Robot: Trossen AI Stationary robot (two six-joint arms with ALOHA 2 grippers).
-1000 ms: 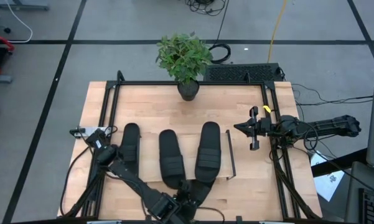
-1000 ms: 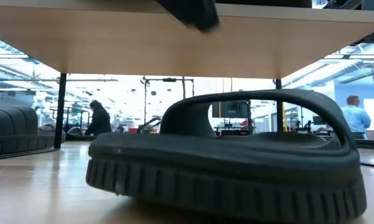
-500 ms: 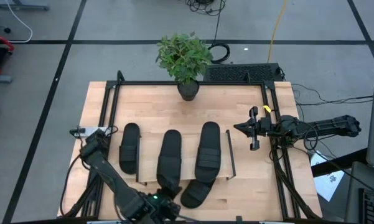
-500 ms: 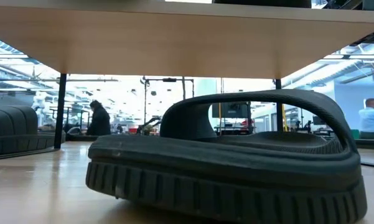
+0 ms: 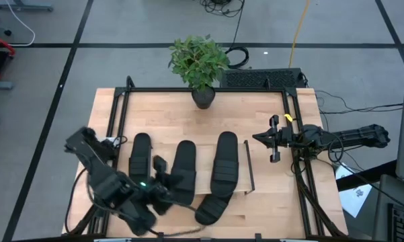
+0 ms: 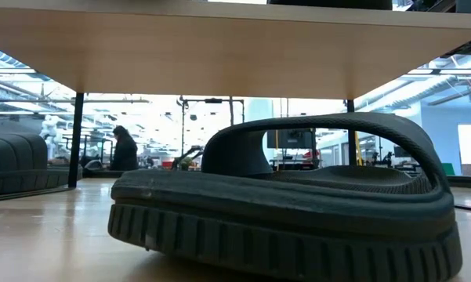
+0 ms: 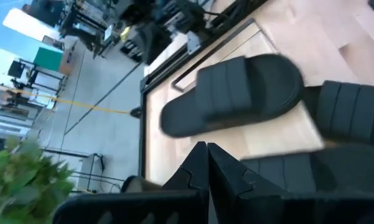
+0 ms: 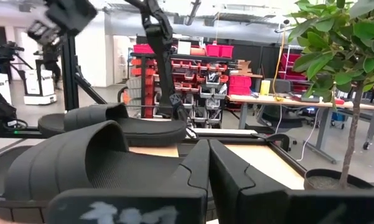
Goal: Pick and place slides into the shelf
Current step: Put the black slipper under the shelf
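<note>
Now my left gripper (image 5: 163,176), fingers pressed together and empty, has pulled back up above the two slides (image 5: 183,171) on the shelf (image 5: 163,136); the other two remain below on the surface (image 5: 275,202).

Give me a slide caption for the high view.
Two slides on the shelf, two on the table; left hand over them.

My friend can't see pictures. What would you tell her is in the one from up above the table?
Two black slides lie side by side on the shelf, and two more sit on the table, one to the left and one in front. The left gripper is raised over the near left corner, the right gripper waits at the right edge, and a potted plant stands behind.
</note>
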